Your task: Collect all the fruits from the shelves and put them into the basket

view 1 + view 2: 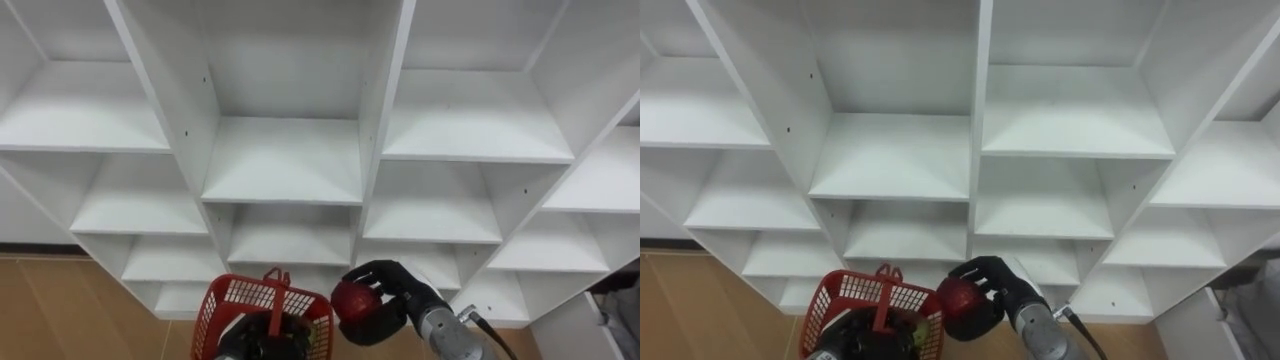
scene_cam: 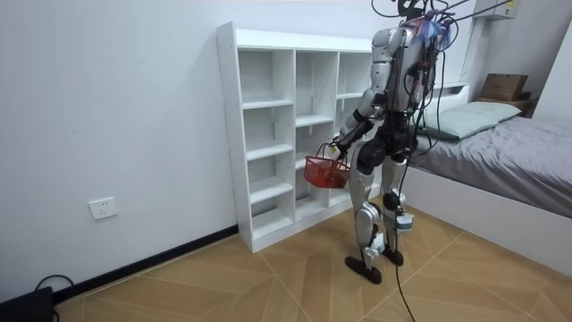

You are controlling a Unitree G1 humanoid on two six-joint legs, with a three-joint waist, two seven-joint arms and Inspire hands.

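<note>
Currently, at the room view's far left, a wall socket (image 2: 105, 208) is sitting low on the white wall. Next along, the closet (image 2: 277, 134) is standing against that wall, white, open-fronted, split into columns of shelves. The robot is standing upright on the wood floor (image 2: 268, 277), close in front of the closet and facing it.

Left arm is reaching forward at waist height. The left hand (image 2: 340, 143) is carrying the basket (image 1: 262, 312), red plastic mesh, hanging in front of the lower shelves. How that hand is gripping cannot be made out. The basket's handle is standing upright. A green-yellow thing (image 1: 921, 330) is lying inside; what kind is unclear.

Just right of the basket's rim, the apple (image 1: 353, 300) is sitting in the right hand (image 1: 395, 290), outside the basket, level with its top edge. Black fingers are curling round the apple from above and behind, clamping it.

Farthest right in the room view, a bed (image 2: 518, 152) with grey bedding is lying behind the robot.
</note>
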